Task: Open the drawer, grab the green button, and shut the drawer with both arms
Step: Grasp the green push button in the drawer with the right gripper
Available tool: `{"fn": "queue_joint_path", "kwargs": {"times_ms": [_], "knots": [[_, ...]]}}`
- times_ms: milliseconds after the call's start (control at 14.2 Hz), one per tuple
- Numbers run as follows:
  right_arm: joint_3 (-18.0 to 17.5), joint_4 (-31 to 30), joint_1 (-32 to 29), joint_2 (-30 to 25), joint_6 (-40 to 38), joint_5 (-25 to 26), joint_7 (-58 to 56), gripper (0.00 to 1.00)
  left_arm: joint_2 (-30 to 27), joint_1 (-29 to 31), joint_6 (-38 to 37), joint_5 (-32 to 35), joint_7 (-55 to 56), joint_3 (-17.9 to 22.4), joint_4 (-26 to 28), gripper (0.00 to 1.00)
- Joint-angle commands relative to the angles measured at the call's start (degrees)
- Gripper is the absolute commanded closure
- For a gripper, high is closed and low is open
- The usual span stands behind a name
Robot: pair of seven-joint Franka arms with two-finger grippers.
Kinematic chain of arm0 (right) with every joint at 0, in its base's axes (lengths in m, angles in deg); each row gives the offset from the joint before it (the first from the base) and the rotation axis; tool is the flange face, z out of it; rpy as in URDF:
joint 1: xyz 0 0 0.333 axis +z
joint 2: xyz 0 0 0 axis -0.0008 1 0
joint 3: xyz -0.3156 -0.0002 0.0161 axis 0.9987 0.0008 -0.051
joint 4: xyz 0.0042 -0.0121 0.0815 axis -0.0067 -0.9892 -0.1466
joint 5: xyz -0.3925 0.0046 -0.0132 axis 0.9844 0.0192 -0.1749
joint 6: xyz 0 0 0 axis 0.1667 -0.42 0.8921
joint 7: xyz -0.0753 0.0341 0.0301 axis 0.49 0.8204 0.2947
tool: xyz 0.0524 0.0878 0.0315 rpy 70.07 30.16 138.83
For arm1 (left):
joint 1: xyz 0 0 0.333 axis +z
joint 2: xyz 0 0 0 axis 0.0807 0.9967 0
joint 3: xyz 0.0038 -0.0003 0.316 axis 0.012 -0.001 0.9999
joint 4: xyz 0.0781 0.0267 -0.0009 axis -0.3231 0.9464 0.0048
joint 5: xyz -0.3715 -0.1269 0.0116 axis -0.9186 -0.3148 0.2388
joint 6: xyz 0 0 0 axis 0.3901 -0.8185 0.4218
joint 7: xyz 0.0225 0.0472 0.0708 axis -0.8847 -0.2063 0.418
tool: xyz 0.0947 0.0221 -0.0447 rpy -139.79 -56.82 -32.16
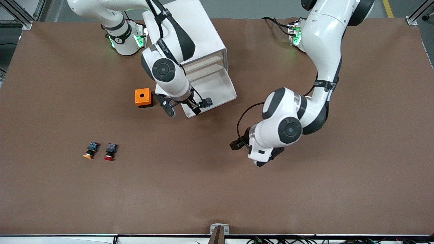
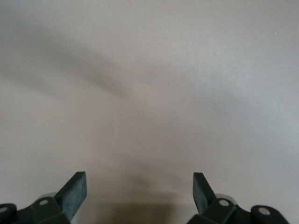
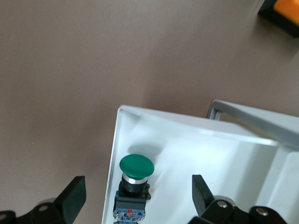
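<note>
Drawer [image 1: 217, 88]: standing pulled out of the white cabinet [image 1: 198, 37].
Green-capped button [image 3: 135, 186]: lying in the drawer's corner, just inside its front wall.
Right gripper [image 1: 183, 107]: hovering over the drawer's front edge, jaws spread wide, holding nothing.
Left gripper [image 2: 139, 193]: waiting over bare brown table [image 1: 305, 196], jaws apart, empty.
Orange box [image 1: 142, 97]: sitting beside the drawer.
Orange-capped button [image 1: 90, 150] and red-capped button [image 1: 110, 151]: lying nearer the front camera, toward the right arm's end.

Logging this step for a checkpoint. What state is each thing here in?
drawer: pulled open from the cabinet.
green button: lying in the open drawer, ungripped.
right pincer: open, over the drawer above the green button.
left pincer: open, empty, over bare table.
orange button, red button: lying on the table.
</note>
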Motion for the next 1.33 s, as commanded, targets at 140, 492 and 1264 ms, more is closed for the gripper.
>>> {"fn": "queue_joint_path", "kwargs": {"times_ms": [140,492,1264], "knots": [[0.5,-1.2,4.2,2.4,5.4,-1.3,4.8,0.0,-0.8,-4.4,4.5,9.4,4.0,0.5,2.3,0.0],[0.5,-4.8,5.5,2.7,10.4,-1.3,5.1,0.11,-0.1,-5.7,4.9,12.4,6.0,0.4,2.9,0.0],[0.7,-2.1,5.3,2.1,7.0,-1.0,3.1,0.96,0.2,-5.6,5.0,12.3,5.6,0.3,3.3,0.0]]}}
